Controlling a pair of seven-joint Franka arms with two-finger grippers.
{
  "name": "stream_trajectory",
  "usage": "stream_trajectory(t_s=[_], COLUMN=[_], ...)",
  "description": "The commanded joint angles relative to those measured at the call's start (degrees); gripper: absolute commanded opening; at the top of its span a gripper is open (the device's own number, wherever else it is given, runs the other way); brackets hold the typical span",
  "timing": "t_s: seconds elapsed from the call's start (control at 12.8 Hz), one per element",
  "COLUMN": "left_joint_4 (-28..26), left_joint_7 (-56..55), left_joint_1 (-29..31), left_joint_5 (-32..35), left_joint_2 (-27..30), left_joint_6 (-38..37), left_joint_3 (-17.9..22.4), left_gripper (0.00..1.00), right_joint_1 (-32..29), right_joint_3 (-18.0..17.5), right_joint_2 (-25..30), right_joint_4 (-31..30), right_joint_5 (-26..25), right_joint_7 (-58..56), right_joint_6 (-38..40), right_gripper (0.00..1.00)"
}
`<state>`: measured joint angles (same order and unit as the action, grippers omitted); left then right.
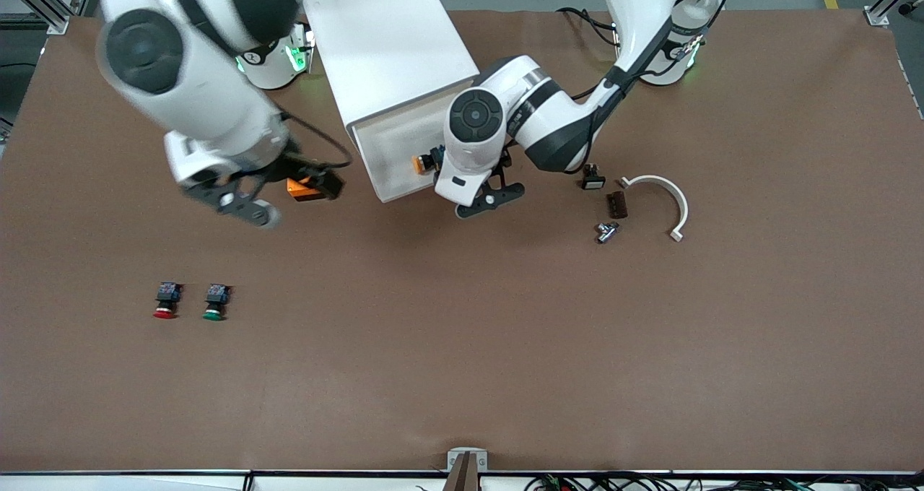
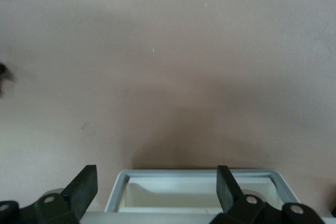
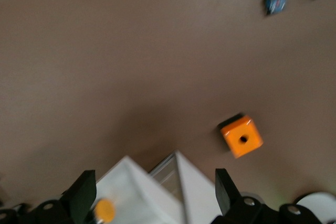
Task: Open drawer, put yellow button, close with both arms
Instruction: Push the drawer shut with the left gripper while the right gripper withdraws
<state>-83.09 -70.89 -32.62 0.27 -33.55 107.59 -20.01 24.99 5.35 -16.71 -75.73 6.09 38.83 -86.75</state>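
Now one yellow button (image 1: pixel 421 163) in one open drawer (image 1: pixel 393 160); two tools spread

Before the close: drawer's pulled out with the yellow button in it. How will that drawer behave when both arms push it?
The drawer looks like thin white plastic, so probably light and easy to slide. It is wide and shallow, so a push at one end may skew it; pushing both ends seems safer. The yellow button lies loose inside and may roll or slide if the drawer stops abruptly.

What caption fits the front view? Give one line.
Yellow button lies in the open drawer; open left gripper over its front, open right gripper beside the orange cube.
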Motion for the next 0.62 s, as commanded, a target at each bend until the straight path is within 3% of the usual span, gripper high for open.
stream_trajectory(t_s=[0.0, 0.39, 0.55], left_joint_4=[-0.14, -1.02, -1.37], left_joint_7=[-4.33, -10.75, -11.9], left_joint_1=[-3.05, -8.06, -9.47], left_joint_5=[-1.76, -3.69, -5.27], left_joint_2=[0.24, 0.24, 0.15], left_joint_6=[-0.37, -0.54, -0.54], left_joint_3=[-0.64, -1.52, -1.52], left_gripper=[1.0, 1.0, 1.0], right_joint_1=[-8.7, -26.37, -30.95], right_joint_3=[-1.21, -1.39, -1.39], right_joint_2=[1.07, 0.36, 0.1], right_joint_4=[-0.47, -0.3, -0.3], right_joint_5=[-2.3, -2.22, -2.4], right_joint_7=[-14.78, -38.27, -41.72], right_joint_6=[0.44, -0.7, -0.79], right_gripper=[1.0, 1.0, 1.0])
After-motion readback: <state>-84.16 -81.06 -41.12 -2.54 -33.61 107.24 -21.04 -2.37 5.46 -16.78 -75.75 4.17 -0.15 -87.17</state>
